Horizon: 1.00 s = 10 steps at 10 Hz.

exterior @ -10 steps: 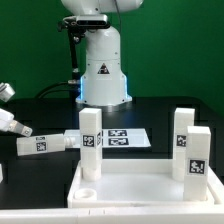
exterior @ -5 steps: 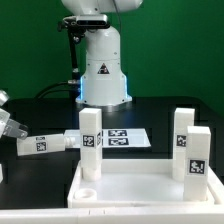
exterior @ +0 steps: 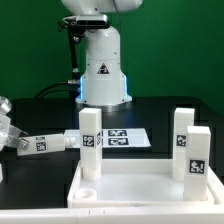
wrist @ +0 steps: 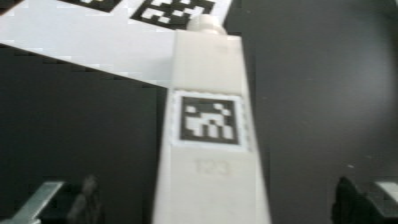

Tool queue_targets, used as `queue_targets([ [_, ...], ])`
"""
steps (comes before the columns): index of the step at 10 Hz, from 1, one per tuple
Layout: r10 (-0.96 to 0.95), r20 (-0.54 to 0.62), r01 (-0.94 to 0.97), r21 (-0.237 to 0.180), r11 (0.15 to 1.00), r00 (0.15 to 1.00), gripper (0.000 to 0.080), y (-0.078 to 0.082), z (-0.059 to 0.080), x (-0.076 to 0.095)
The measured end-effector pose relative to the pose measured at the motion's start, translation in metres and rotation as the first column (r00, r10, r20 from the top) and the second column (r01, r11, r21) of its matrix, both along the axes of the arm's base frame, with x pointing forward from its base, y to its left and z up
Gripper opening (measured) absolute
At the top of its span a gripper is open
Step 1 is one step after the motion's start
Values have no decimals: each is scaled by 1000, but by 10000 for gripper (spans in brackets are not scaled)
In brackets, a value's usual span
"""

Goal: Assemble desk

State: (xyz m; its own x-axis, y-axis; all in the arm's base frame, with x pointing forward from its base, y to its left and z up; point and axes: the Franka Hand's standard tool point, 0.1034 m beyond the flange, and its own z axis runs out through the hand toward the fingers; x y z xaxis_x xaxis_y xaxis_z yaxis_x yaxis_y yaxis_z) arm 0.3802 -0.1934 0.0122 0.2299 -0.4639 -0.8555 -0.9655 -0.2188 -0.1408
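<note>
Even bright overhead light, soft shadows, mild glare, wrist view blurred close-up

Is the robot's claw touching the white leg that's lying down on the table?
Apart. In the wrist view, the lying white square plastic leg runs up the middle, and black table shows between it and each dark finger of the gripper. The fingers straddle it, open.

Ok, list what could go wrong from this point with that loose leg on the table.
1. In the wrist view the gripper is open with the lying leg between its fingers; the leg looks slightly skewed, so closing could twist it.
2. That leg lies close beside the leg standing in the tabletop corner socket; lifting or swinging it might knock that one.
3. It partly overlies the marker board, which could get nudged.
</note>
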Motion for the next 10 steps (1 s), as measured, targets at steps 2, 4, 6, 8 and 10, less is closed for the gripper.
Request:
queue_targets([
  [2, 3, -8, -3, -3, 1000, 1000, 649, 4, 0, 9],
  [4, 3, -17, -3, -4, 1000, 1000, 649, 10, -5, 5],
  [6, -6, -40, 6, 1, 1000, 999, 649, 13, -7, 2],
  [8, -7, -40, 7, 1, 1000, 999, 637, 13, -7, 1],
  [10, -7, -40, 8, 1, 1000, 999, 279, 13, -7, 1],
])
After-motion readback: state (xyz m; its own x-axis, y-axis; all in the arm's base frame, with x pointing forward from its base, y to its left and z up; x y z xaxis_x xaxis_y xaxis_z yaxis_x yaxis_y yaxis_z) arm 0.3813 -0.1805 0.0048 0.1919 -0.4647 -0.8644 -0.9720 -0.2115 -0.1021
